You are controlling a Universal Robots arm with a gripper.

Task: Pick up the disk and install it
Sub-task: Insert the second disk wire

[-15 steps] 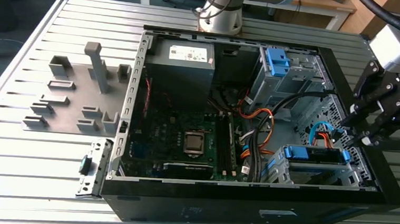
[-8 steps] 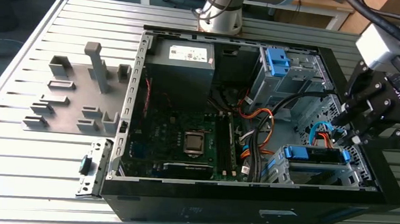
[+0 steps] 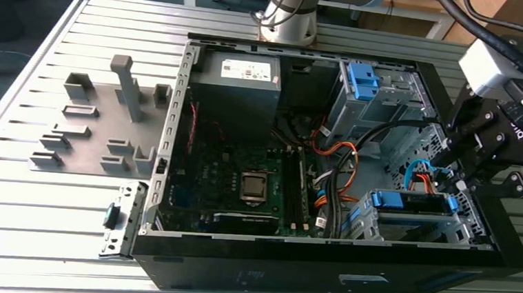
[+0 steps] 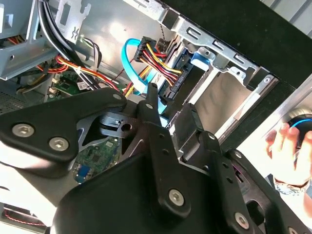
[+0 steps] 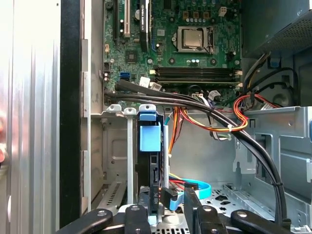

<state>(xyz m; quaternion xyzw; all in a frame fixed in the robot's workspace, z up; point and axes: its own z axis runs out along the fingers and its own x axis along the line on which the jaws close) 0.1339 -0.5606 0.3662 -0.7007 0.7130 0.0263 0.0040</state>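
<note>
The claw hangs with fingers apart, gripping nothing, just over the disk. In the exterior view the disk lies at the claw's 7 o'clock, already slotted into the drive cage (how fully, I cannot tell). Installing looks nearly done. Room is tight: the blue cable and the case wall crowd close.

Black gripper with silver screws, white box, thick black cables

Disk in case bay, exterior view's right, pincer above; mobo alongside.
</note>
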